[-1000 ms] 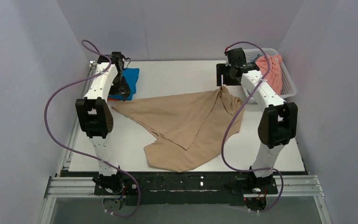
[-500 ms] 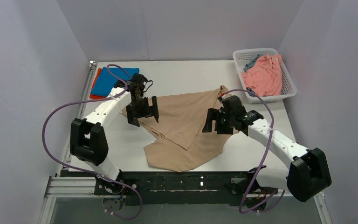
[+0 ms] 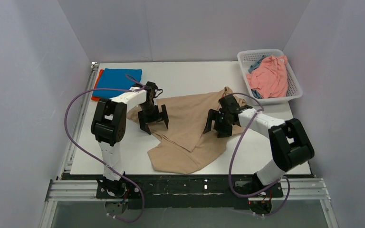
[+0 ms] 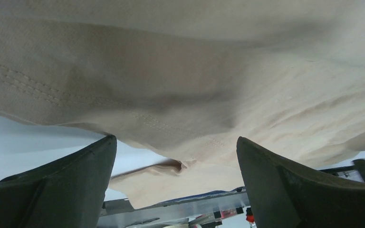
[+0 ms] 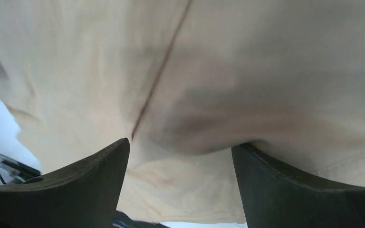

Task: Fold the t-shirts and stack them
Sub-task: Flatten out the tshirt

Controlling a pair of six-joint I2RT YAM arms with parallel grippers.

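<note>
A beige-tan t-shirt (image 3: 185,130) lies crumpled and partly folded over itself at the table's middle. My left gripper (image 3: 155,125) is open, low over the shirt's left edge; the left wrist view shows its fingers (image 4: 52,190) spread wide with a beige hem (image 4: 195,85) between them. My right gripper (image 3: 217,128) is open, low over the shirt's right part; beige cloth (image 5: 195,71) fills its view between the spread fingers (image 5: 309,190). A folded bright blue shirt (image 3: 119,78) lies on an orange-red one (image 3: 96,89) at the back left.
A white mesh basket (image 3: 292,92) at the back right holds a salmon pink shirt (image 3: 268,76) and a bit of grey-blue cloth (image 3: 255,61). The table's front metal rail (image 3: 185,185) runs along the near edge.
Both arms have swung from the back of the table to the beige shirt and come down low over it, the left from the blue shirt, the right from near the basket.
</note>
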